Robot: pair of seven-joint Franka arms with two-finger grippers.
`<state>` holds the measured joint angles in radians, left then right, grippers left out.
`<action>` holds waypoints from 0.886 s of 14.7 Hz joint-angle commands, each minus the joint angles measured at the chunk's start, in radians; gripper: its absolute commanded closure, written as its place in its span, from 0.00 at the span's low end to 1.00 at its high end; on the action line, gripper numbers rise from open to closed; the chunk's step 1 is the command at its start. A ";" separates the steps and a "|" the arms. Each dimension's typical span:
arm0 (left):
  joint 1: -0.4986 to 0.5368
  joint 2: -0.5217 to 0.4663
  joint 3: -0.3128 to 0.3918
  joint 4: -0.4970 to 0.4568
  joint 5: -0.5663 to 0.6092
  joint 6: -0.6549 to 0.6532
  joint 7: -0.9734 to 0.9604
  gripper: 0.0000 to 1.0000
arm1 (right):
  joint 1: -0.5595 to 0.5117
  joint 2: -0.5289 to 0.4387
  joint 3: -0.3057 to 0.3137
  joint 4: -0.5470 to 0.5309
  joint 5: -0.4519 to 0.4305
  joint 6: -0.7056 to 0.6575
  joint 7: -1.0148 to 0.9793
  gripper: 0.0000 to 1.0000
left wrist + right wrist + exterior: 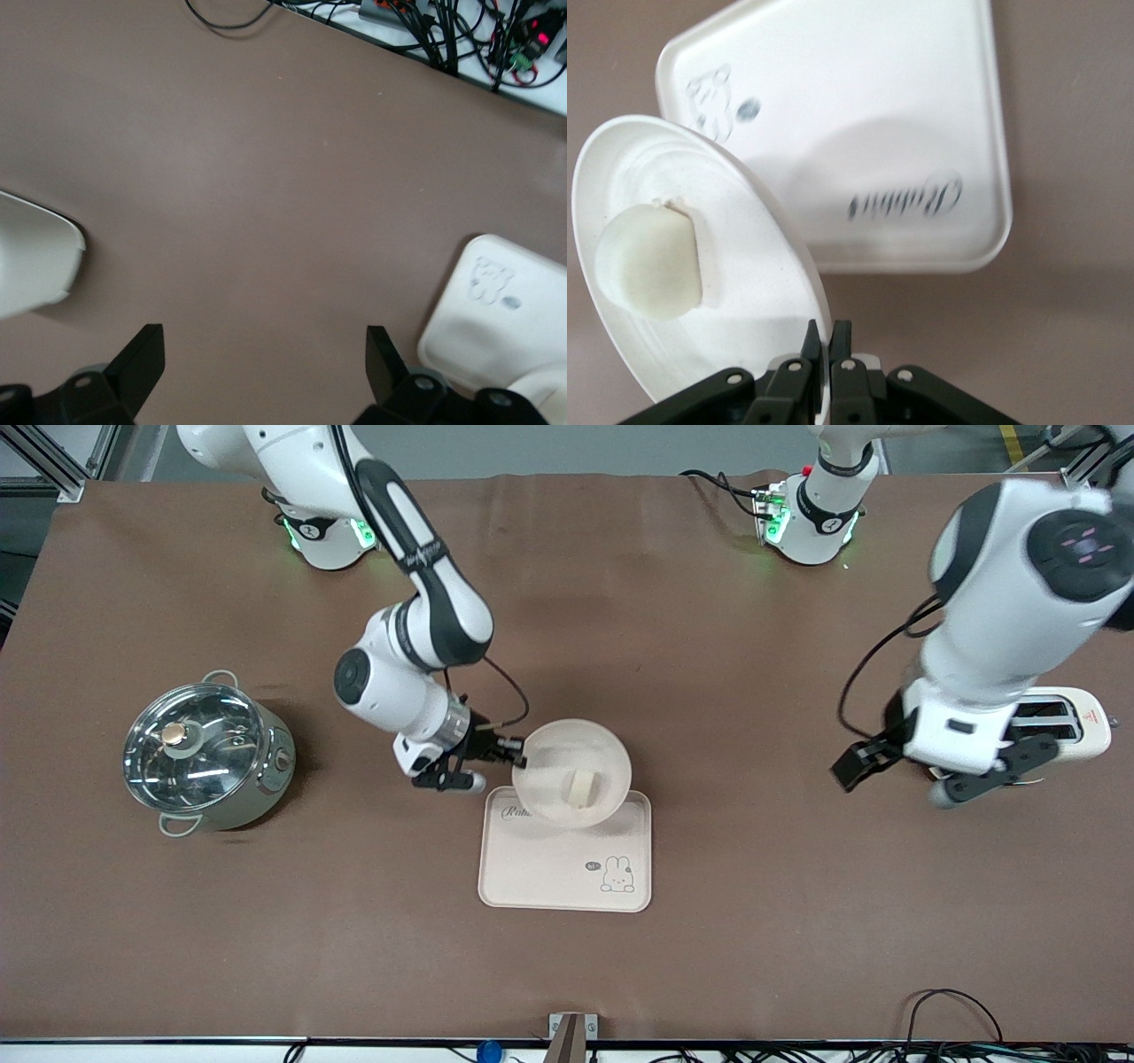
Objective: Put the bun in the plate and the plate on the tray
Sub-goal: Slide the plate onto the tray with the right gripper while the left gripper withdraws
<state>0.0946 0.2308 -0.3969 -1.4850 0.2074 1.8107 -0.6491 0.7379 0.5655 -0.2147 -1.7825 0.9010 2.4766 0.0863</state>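
Note:
The round cream plate is held tilted in the air over the end of the tray nearest the robots' bases. The small cream bun lies in the plate. My right gripper is shut on the plate's rim. In the right wrist view the plate holds the bun, the gripper pinches the rim, and the "Rabbit" tray lies below. My left gripper is open and empty above the table beside the toaster; it shows in the left wrist view, with the tray to one side.
A steel pot with a glass lid stands toward the right arm's end of the table. A cream toaster stands at the left arm's end, partly hidden by the left arm. Cables lie at the table's near edge.

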 commanded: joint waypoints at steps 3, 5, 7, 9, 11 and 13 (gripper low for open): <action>0.085 -0.109 -0.007 -0.005 -0.033 -0.137 0.371 0.00 | -0.100 0.259 0.008 0.331 -0.016 -0.163 0.116 1.00; 0.091 -0.157 0.013 -0.006 -0.064 -0.197 0.466 0.00 | -0.127 0.338 0.008 0.431 -0.016 -0.202 0.118 1.00; 0.036 -0.211 0.122 -0.030 -0.141 -0.227 0.521 0.00 | -0.120 0.359 0.008 0.445 -0.017 -0.200 0.113 1.00; -0.030 -0.275 0.225 -0.084 -0.215 -0.277 0.574 0.00 | -0.118 0.359 0.008 0.443 -0.054 -0.202 0.105 1.00; -0.065 -0.333 0.251 -0.147 -0.217 -0.280 0.568 0.00 | -0.124 0.358 0.009 0.443 -0.120 -0.202 0.102 1.00; -0.091 -0.375 0.253 -0.193 -0.220 -0.280 0.562 0.00 | -0.118 0.358 0.011 0.442 -0.123 -0.200 0.107 0.91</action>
<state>0.0395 -0.0701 -0.1563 -1.5922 0.0034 1.5252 -0.0877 0.6249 0.9231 -0.2117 -1.3463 0.8080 2.2864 0.1724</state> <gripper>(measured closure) 0.000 0.943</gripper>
